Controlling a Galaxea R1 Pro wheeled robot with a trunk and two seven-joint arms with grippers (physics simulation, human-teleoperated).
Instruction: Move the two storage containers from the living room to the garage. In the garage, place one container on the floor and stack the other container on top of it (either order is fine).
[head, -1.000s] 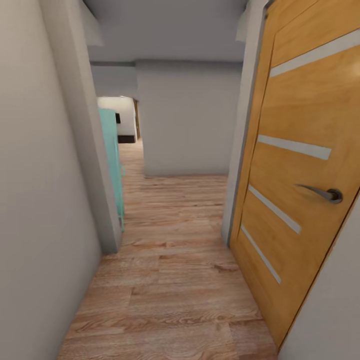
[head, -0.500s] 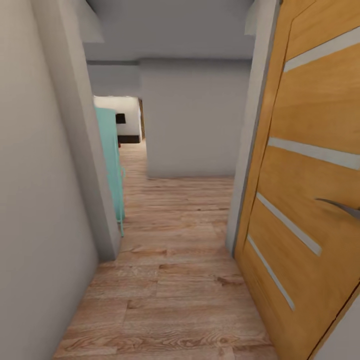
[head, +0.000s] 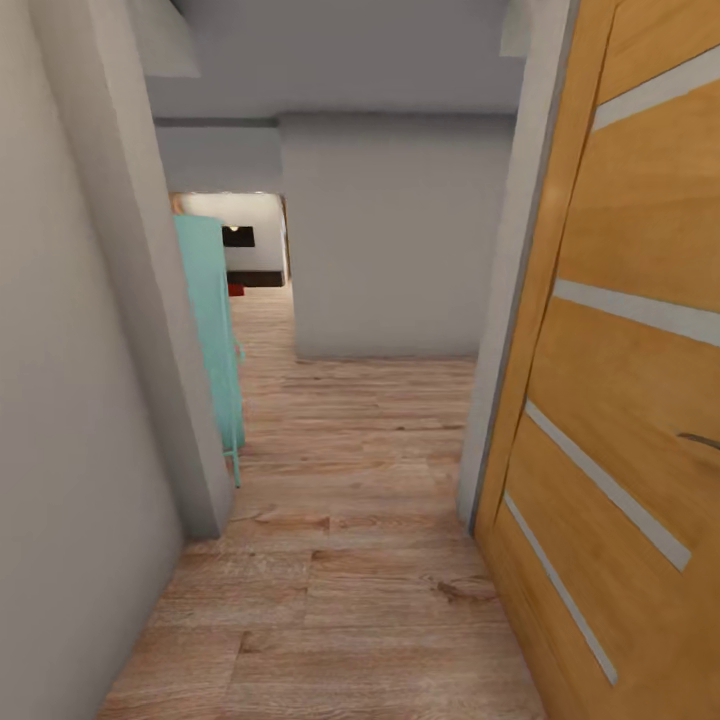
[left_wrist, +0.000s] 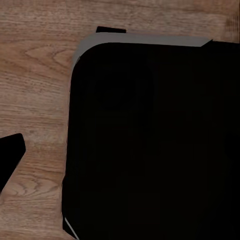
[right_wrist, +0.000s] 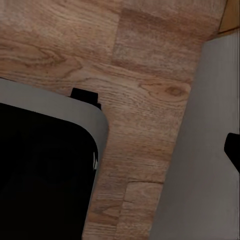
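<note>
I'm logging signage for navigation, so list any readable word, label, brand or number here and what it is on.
None can be read. The orange wooden door carries only plain pale strips, the turquoise cabinet is unmarked, and the grey walls and wood plank floor bear no text.

No readable text, label or number anywhere.

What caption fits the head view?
Narrow hallway: wood plank floor, orange door at right, teal furniture past the left wall.
</note>
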